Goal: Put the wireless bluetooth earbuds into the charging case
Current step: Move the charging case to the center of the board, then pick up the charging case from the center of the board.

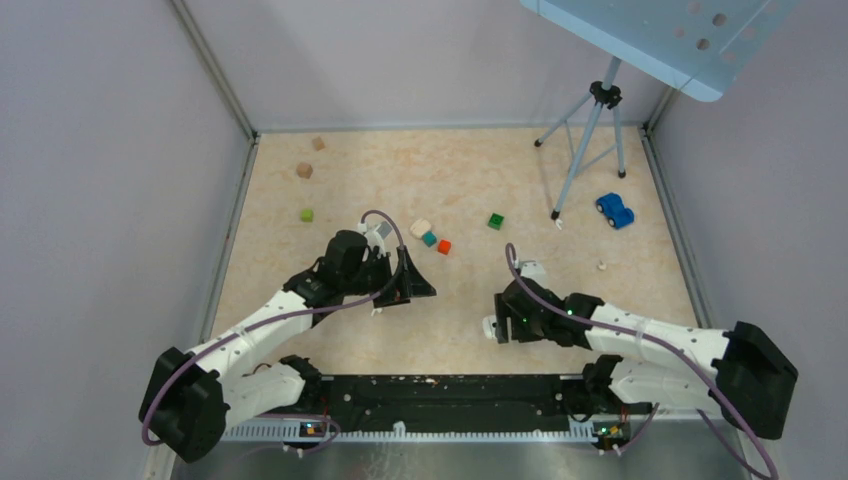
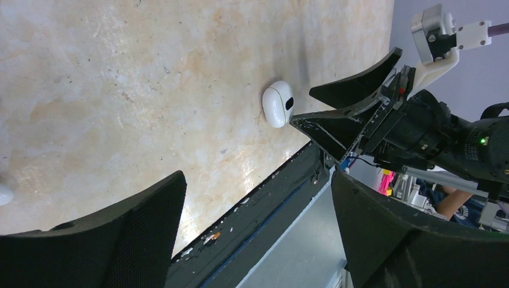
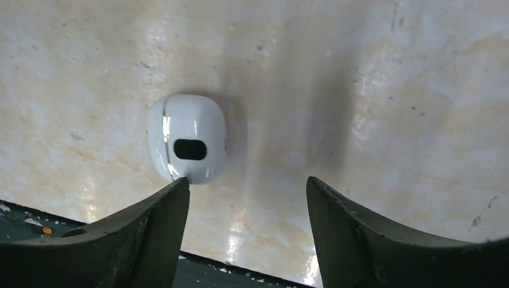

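The charging case (image 3: pixel 189 144) is a glossy white rounded-square shell with a dark oval mark. It lies shut on the table near the front edge and also shows in the top view (image 1: pixel 490 328) and the left wrist view (image 2: pixel 278 103). My right gripper (image 3: pixel 247 180) is open just above the table. Its left fingertip (image 3: pixel 180 186) is at the case's near edge, and the case sits left of the gap. My left gripper (image 1: pixel 412 290) hangs open and holds nothing (image 2: pixel 258 175). A tiny white piece (image 2: pixel 3 193), cut by the frame edge, may be one of the earbuds (image 1: pixel 377 312).
A cream block (image 1: pixel 420 228), a teal cube (image 1: pixel 429 238) and a red cube (image 1: pixel 444 246) lie mid-table. Green cubes (image 1: pixel 306 214) (image 1: pixel 496 221), tan blocks (image 1: pixel 304 170), a blue toy car (image 1: pixel 615 210), a tripod (image 1: pixel 590 150) and a beige bead (image 1: pixel 601 266) lie farther off. A black rail (image 1: pixel 440 390) runs along the near edge.
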Controlling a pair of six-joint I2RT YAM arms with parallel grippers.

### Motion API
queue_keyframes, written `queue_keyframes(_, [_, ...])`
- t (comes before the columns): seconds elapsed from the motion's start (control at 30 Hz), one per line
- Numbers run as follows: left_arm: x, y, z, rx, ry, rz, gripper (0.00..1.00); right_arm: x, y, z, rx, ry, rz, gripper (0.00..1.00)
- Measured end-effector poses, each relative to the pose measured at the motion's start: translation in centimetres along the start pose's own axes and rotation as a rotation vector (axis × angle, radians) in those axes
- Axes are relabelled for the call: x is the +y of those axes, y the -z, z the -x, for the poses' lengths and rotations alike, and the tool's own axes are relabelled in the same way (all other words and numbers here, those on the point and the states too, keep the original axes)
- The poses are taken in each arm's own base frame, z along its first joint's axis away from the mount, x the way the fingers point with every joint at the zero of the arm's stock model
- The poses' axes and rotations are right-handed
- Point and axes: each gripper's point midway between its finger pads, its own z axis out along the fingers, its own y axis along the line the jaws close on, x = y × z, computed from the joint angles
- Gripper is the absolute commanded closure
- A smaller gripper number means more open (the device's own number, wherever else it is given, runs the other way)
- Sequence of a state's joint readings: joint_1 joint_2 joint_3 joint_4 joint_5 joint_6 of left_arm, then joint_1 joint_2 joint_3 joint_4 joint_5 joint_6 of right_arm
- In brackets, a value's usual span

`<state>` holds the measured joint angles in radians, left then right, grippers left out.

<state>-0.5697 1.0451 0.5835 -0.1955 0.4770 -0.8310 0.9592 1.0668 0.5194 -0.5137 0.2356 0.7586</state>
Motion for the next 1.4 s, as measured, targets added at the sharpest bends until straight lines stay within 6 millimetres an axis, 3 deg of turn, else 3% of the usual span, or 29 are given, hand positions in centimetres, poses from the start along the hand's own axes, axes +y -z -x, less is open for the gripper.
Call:
queue_keyframes(0.1, [0.0,0.0,0.0,-0.002,-0.001,-0.001,0.06,-1.2,0.4,-1.0,-0.016,-0.055,0.000,0.32])
queue_keyframes(0.27, [0.0,0.0,-0.1,-0.001,0.000,-0.001,0.06,-1.6,1.1,-1.1,-0.058,-0.120,0.025,0.34])
queue_keyframes(0.43, [0.1,0.0,-0.1,0.000,0.005,-0.001,0.06,-2.5,0.2,-2.2,-0.017,-0.115,-0.029,0.35])
queue_keyframes(0.93, [0.6,0.0,-0.5,0.008,0.011,0.009,0.05,-0.5,-0.9,-0.8,-0.003,-0.051,-0.031,0.36])
queue_keyframes(1.17, [0.5,0.1,-0.4,-0.003,0.006,0.007,0.05,0.1,-0.1,-0.3,-0.024,-0.054,-0.002,0.35])
queue_keyframes(1.4, [0.5,0.2,-0.4,0.000,0.004,0.006,0.05,1.8,0.6,0.7,-0.038,-0.012,0.034,0.19])
